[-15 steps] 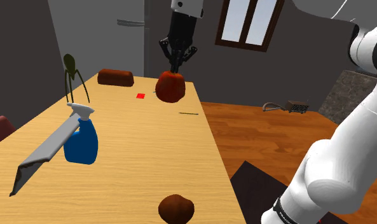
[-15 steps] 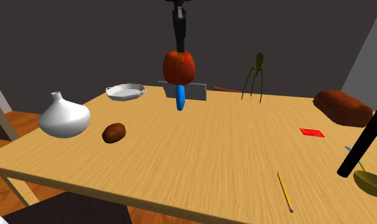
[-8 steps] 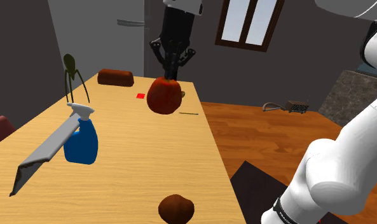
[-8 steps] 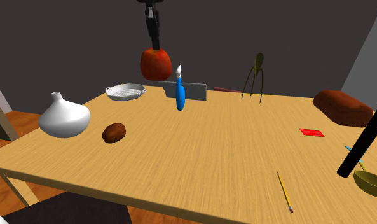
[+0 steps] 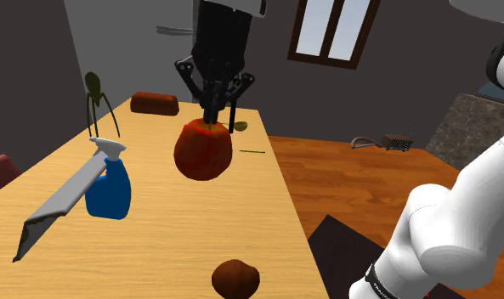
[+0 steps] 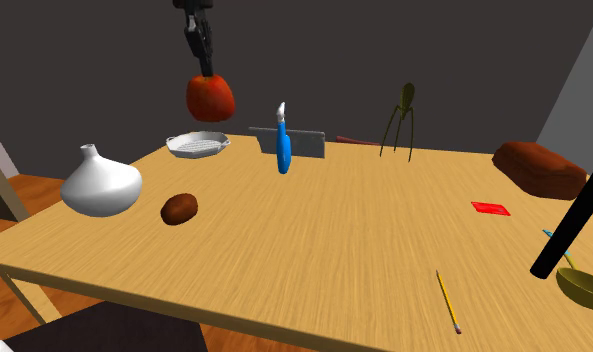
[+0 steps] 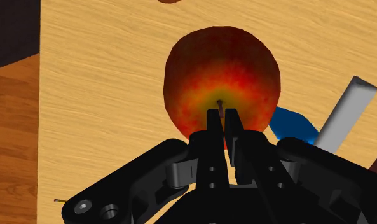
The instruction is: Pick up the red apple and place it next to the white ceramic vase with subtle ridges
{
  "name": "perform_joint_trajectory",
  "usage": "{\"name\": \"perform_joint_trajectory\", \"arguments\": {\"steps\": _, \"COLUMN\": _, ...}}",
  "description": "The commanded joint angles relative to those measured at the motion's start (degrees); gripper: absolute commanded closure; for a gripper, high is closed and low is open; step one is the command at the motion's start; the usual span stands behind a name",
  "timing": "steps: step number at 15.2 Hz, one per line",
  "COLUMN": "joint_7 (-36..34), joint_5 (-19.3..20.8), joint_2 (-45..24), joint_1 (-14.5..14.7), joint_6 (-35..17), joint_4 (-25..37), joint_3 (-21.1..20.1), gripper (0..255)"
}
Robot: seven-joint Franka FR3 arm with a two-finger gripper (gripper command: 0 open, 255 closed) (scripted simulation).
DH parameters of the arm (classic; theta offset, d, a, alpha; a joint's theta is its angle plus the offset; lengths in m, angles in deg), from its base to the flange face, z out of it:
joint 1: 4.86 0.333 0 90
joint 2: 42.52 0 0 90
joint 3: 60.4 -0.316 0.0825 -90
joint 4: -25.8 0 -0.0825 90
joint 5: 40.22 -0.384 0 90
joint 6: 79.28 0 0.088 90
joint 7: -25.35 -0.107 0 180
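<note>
The red apple [image 5: 202, 150] hangs in the air above the wooden table [image 5: 178, 229], with my gripper [image 5: 214, 119] shut on its stem from above. In the wrist view the fingertips [image 7: 213, 121] pinch the stem at the top of the apple [image 7: 222, 73]. In the second exterior view the apple [image 6: 210, 97] hangs under the gripper [image 6: 204, 66], high above the table's far left part. The white bulb-shaped vase [image 6: 101, 183] stands near the table's left end, lower and to the left of the apple.
A blue spray bottle [image 5: 108, 188] and a grey flat blade [image 5: 59, 208] stand below the apple's side. A brown lump [image 6: 179, 208] lies beside the vase, a white dish [image 6: 197, 145] behind it. A brown loaf [image 6: 539, 168], red card [image 6: 491, 208] and pencil [image 6: 447, 300] lie to the right.
My gripper has carried the apple toward the second exterior view's left, past the spray bottle, closer to the vase's end. In the shoulder view the apple has come nearer and looks larger.
</note>
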Motion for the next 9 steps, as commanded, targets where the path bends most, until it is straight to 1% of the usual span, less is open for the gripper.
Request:
{"name": "perform_joint_trajectory", "arguments": {"steps": 1, "joint_7": -3.0, "joint_5": -0.1, "joint_2": -0.1, "joint_1": 1.1, "joint_6": 0.1, "joint_4": 0.4, "joint_3": -1.9, "gripper": 255}}
{"name": "perform_joint_trajectory", "arguments": {"steps": 9, "joint_7": -15.4, "joint_5": 1.2, "joint_2": -3.6, "joint_1": 5.2, "joint_6": 0.2, "joint_4": 4.5, "joint_3": -9.9, "gripper": 255}}
